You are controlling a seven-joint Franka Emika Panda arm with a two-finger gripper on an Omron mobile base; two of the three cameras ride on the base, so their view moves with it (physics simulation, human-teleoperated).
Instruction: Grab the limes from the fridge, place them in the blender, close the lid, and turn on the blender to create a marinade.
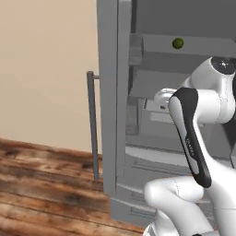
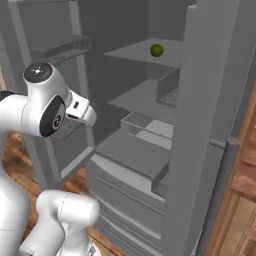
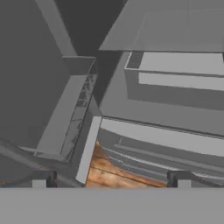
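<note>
The tool (image 3: pixel 111 179) is wide open, with its two small dark tips far apart at the bottom of the hand view, and it holds nothing and touches nothing. It points down into the lower part of the open fridge (image 2: pixel 150 150). Between the tips you can see grey drawers (image 3: pixel 175 83) and a bit of brown wooden floor (image 3: pixel 109 173). On the left of the hand view is a grey door bin (image 3: pixel 72 109), and nothing can be seen in it. One lime (image 2: pixel 157 50) sits on a high shelf (image 2: pixel 140 55) in the fridge, near the top middle of the right base view. In the left base view the same lime (image 1: pixel 178 43) is near the top right of the frame. It is a small, round, dark-green ball, and it sits alone on the shelf. The fridge door (image 1: pixel 110 92) stands open, with its long grey bar handle (image 1: pixel 92 124) on the left side of the left base view. The white arm (image 1: pixel 193 138) reaches toward the shelves below the lime.
</note>
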